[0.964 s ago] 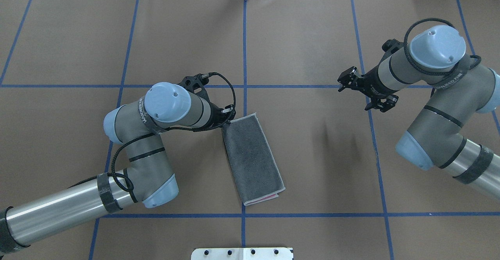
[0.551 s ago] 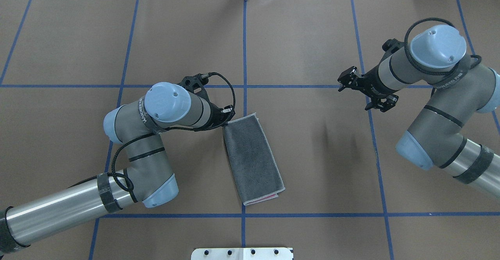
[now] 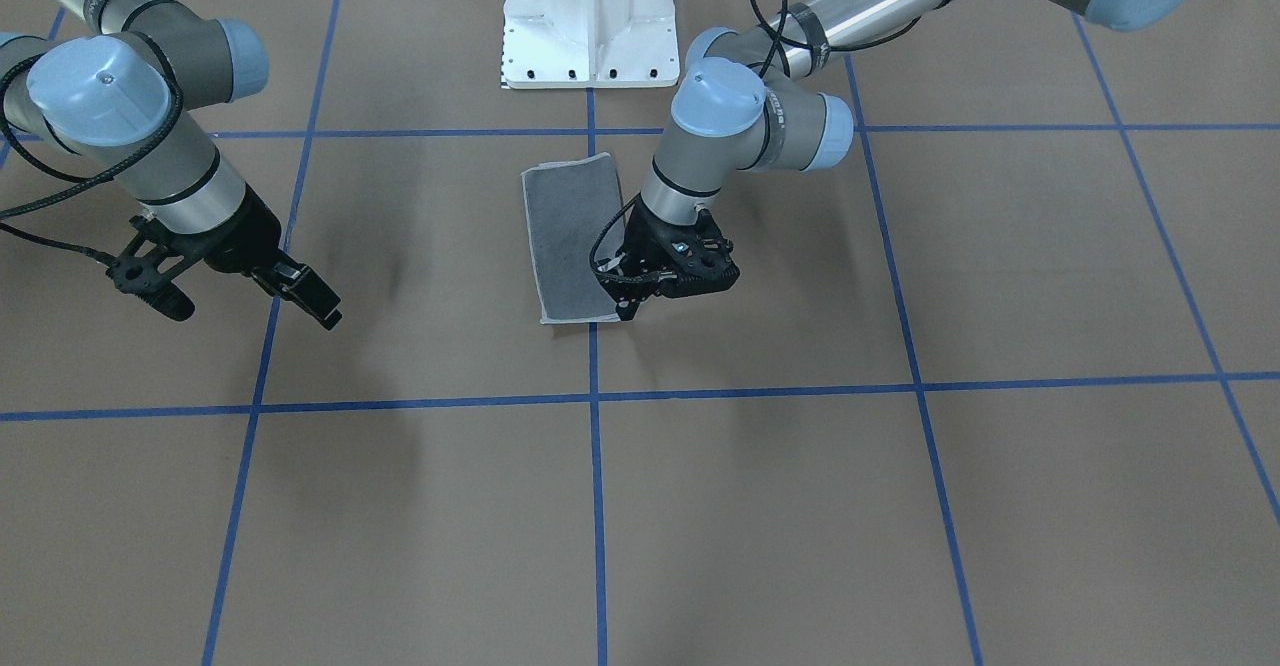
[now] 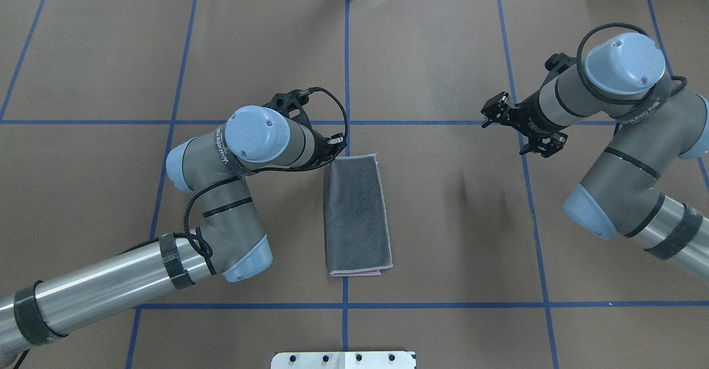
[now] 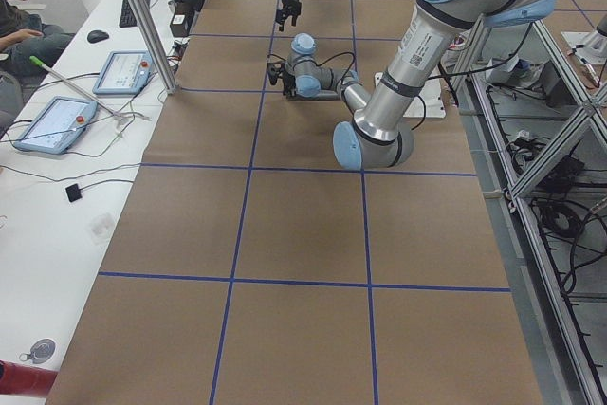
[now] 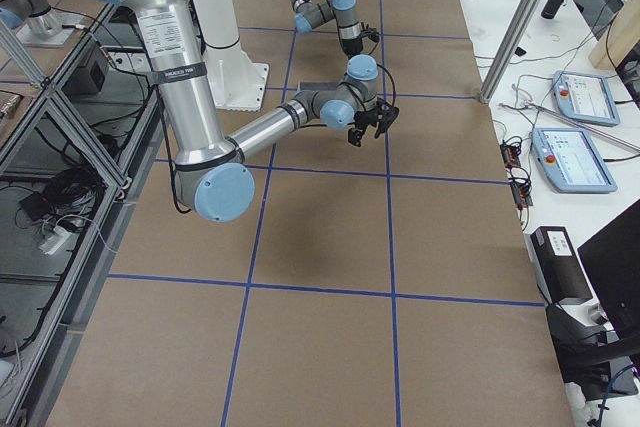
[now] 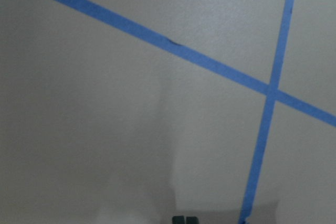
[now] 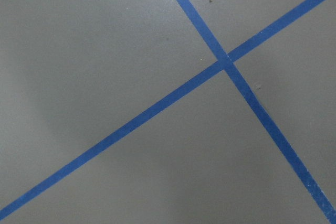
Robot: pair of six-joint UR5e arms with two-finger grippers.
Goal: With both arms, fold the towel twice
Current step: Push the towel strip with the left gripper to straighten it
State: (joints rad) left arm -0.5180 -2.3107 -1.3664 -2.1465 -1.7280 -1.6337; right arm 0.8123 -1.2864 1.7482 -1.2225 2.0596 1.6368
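Observation:
The towel (image 4: 357, 216) lies folded into a long strip, dark grey face up, with a sliver of pink at its near end. It runs along the centre tape line, and in the front-facing view the towel (image 3: 570, 231) sits just below the white base. My left gripper (image 4: 332, 158) is down at the strip's far left corner, shut on that corner; the left gripper (image 3: 626, 308) shows low against the cloth edge. My right gripper (image 4: 518, 132) hangs above bare table far to the right, jaws wide open and holding nothing; the right gripper (image 3: 245, 306) appears at the view's left.
Brown paper covers the table, marked with blue tape lines (image 4: 347, 70). The white pedestal base (image 3: 590, 16) stands at the robot's edge. A side bench carries tablets (image 5: 47, 123), and a person's arm (image 5: 19, 30) rests at its end.
My left arm has shifted right and away from the base, dragging the towel's far corner. The strip has swung from slanted to straight along the centre line. The right arm barely moved.

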